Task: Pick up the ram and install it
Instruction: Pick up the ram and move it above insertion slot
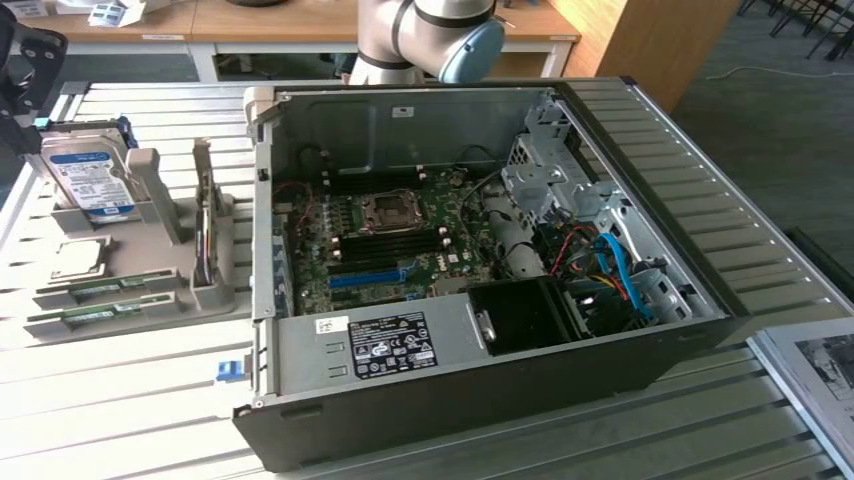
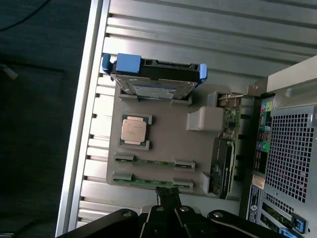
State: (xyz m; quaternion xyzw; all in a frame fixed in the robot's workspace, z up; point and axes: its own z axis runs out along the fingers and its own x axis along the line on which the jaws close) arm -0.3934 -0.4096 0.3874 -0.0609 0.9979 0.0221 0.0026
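A green ram stick (image 2: 151, 181) lies flat in the outermost slot of a grey parts tray (image 2: 168, 141), clipped at both ends and not yet lifted. The gripper (image 2: 167, 191) hangs over it in the wrist view, its dark fingers pressed together with nothing between them, the tips lined up with the stick's edge; whether they touch it cannot be told. A second ram stick (image 2: 153, 161) rests in the parallel slot just beside the first. One place further along the tray sits a square silver CPU (image 2: 134, 130), and beyond that a hard drive (image 2: 153, 79) with blue end pieces stands on edge in its cradle. A dark expansion card (image 2: 223, 166) stands upright along the tray's side nearest the computer.

In the exterior view the tray lies at the exterior view's left on a slatted metal table (image 1: 134, 400), with both sticks at its near end and the hard drive at its far end. Just beside it, to the exterior view's right, an open black computer case (image 1: 467, 400) lies on its side, its motherboard (image 1: 387, 240) exposed. The robot arm (image 1: 427, 35) shows at the far edge, above the case.
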